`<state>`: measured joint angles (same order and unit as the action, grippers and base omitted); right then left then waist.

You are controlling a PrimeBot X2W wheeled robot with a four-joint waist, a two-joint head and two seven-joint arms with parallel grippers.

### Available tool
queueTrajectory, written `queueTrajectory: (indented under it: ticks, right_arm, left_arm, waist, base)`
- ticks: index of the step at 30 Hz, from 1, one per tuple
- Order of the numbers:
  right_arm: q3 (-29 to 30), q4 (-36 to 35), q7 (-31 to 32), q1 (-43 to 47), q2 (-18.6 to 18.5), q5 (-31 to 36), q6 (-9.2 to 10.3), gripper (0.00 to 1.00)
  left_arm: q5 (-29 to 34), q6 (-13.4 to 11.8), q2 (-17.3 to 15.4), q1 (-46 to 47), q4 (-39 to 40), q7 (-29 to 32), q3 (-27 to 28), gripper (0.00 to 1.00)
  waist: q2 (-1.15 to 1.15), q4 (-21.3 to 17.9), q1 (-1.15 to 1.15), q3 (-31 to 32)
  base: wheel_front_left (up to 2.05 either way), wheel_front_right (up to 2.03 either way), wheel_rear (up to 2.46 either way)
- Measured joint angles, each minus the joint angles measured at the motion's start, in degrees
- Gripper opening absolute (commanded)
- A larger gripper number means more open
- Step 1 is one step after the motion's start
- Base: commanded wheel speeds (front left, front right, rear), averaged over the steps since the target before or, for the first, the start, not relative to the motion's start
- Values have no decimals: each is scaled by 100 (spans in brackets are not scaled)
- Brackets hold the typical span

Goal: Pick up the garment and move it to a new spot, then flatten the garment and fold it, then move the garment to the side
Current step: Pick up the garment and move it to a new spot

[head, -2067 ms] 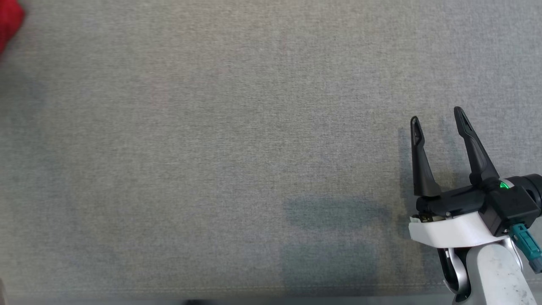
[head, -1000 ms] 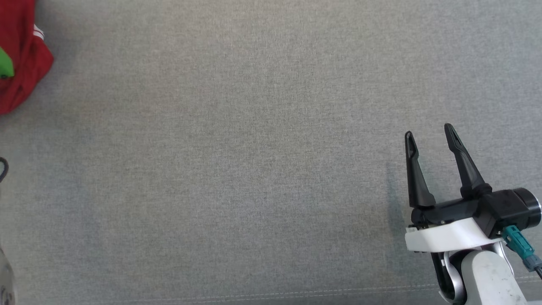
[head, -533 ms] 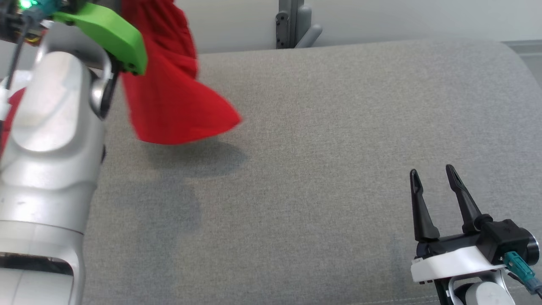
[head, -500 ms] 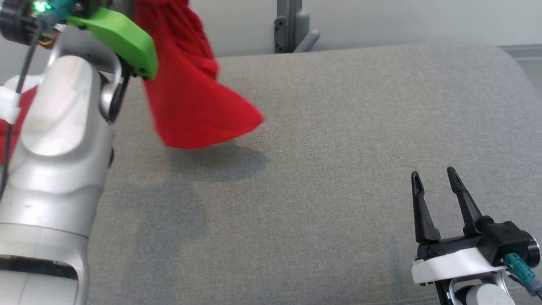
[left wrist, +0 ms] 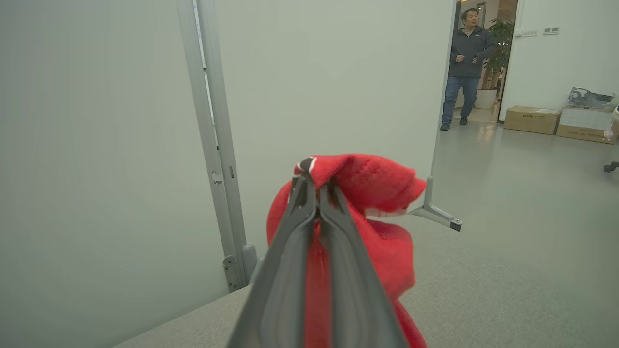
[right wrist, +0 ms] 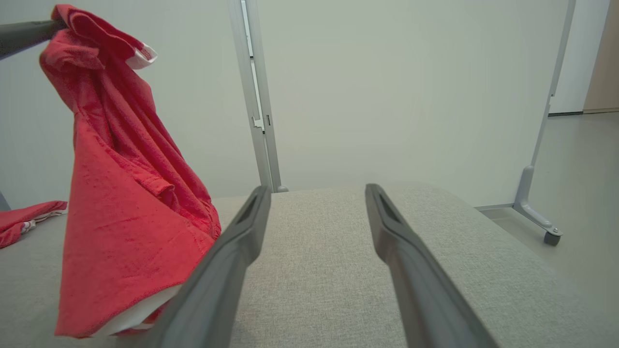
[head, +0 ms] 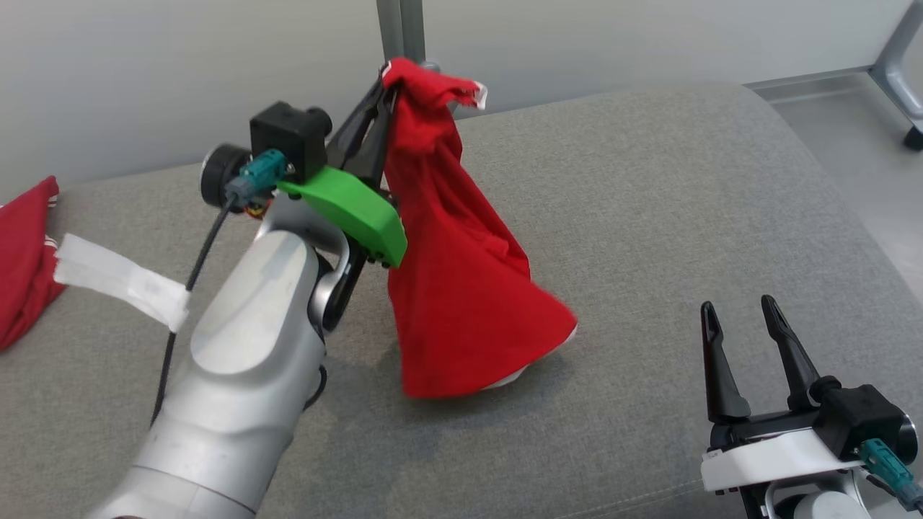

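At the near right, my right gripper (head: 737, 304) is waiting, fingers parted and empty. My left gripper (left wrist: 314, 176) is pinching the red garment (head: 461, 288) shut by its top, hem seemingly brushing the grey cushion (head: 685, 180). I'm judging it best to be lowering quickly onto the bare middle, avoiding the rounded far-right edge.

A grey fabric-covered tabletop (head: 649, 180) stands before a pale partition wall (left wrist: 338, 72) with a metal post (left wrist: 213, 145). Beyond, a person (left wrist: 466, 63) stands in a doorway near cardboard boxes (left wrist: 532, 120). A crumpled red cloth (head: 25, 259) lies at the tabletop's left edge.
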<state>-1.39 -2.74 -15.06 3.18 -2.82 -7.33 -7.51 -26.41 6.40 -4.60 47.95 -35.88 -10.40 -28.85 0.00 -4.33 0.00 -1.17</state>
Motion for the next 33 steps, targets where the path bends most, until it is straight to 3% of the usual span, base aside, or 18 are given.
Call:
queueTrajectory:
  ticks: [11,17,18,21,28,33]
  right_arm:
    - [8,31,0,-73,0,-66,0,100]
    - [7,87,0,-118,0,-66,0,100]
    - [10,98,0,-118,1,-66,0,100]
    - [21,132,0,-118,0,-54,0,100]
    - [14,186,0,-96,1,10,0,100]
    - [44,232,0,15,0,69,0,100]
  left_arm:
    - [-264,-442,85,-928,-1195,-401,160,0]
    - [-338,-538,81,-1287,-1715,-456,399,2]
    - [-341,-547,81,-1329,-1740,-456,446,10]
    - [-341,-539,89,-1457,-1764,-463,578,100]
    - [-157,-566,101,-1906,-1262,-464,995,100]
    - [238,-554,125,-2654,-315,-466,1279,100]
  waist:
    - [0,-233,0,-292]
    - [0,-248,0,-380]
    - [0,-243,0,-378]
    - [0,-220,0,-343]
    - [0,-139,0,-169]
    - [0,-47,0,33]
  base:
    - [0,0,0]
    - [0,0,0]
    - [0,0,0]
    - [0,0,0]
    - [0,0,0]
    - [0,0,0]
